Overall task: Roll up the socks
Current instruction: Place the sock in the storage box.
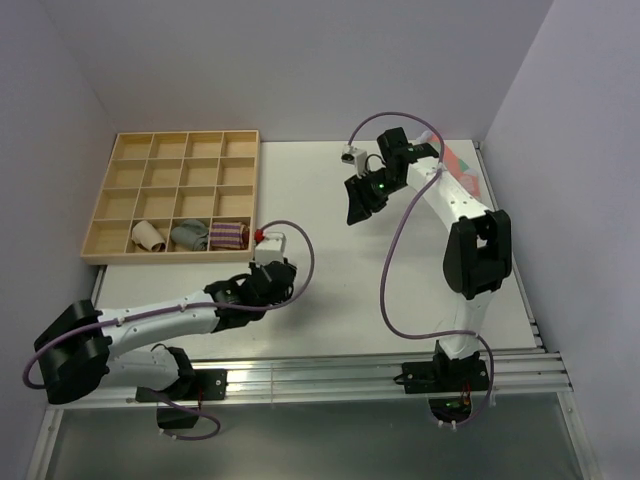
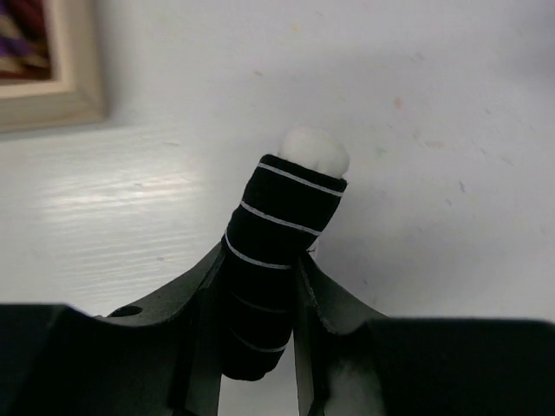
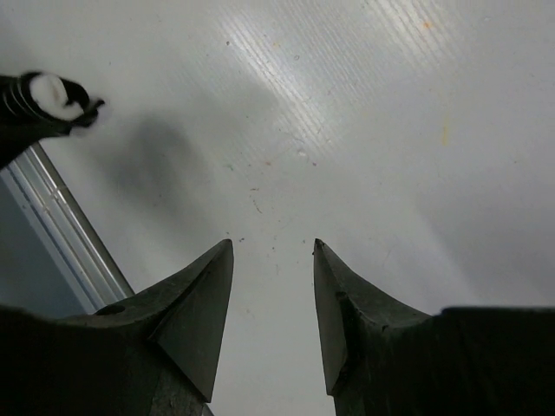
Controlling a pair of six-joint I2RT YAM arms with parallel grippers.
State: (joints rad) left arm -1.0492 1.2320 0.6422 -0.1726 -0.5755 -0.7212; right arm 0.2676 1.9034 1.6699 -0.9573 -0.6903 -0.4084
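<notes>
My left gripper (image 1: 262, 287) sits low over the table (image 1: 330, 300) at about eight o'clock from its centre, just off the near right corner of the wooden tray (image 1: 170, 256), and from up here its fingers are too dark to read. The tray fills the ten o'clock corner, its nearest row holding a beige roll (image 1: 148, 235), a grey bundle (image 1: 190, 236) and a purplish striped bundle (image 1: 230, 236) side by side. My right gripper (image 1: 358, 208) hangs above the table toward one o'clock, with pink socks (image 1: 462, 165) lying behind that arm at two o'clock.

Robot lab: white-walled test booth (image 1: 300, 60)
</notes>
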